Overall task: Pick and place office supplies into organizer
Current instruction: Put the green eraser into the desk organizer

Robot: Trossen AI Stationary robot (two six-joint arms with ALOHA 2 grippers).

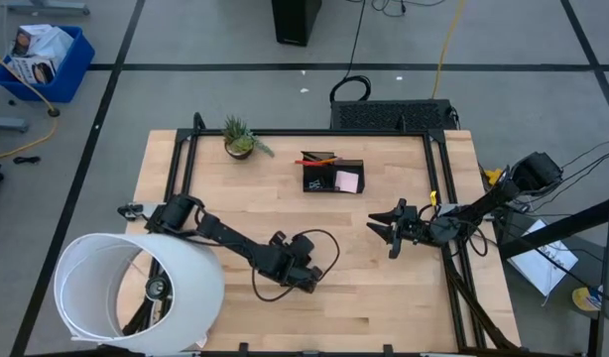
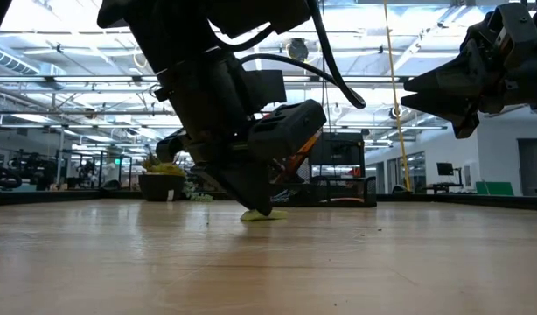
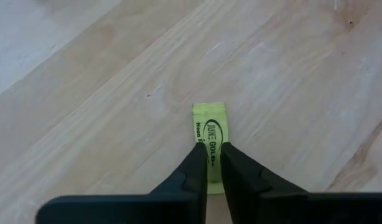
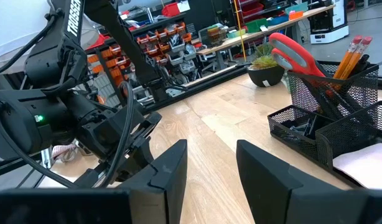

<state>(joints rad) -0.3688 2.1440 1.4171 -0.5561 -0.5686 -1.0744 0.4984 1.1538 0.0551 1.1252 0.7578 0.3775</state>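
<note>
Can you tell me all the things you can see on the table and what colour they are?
yellow-green piece: one, yellow-green with black print, flat on the table, one end under the left gripper
organizer: one, black mesh, far middle of the table
scissors: one, red handles, standing in the organizer
pencils: a few, orange, standing in the organizer
sticky-note pad: one, pink, in the organizer
potted plant: one, green, far edge, left of the organizer
white cylinder: one, near left corner
left gripper: dark, down on the table
right gripper: dark, open, raised at right
</note>
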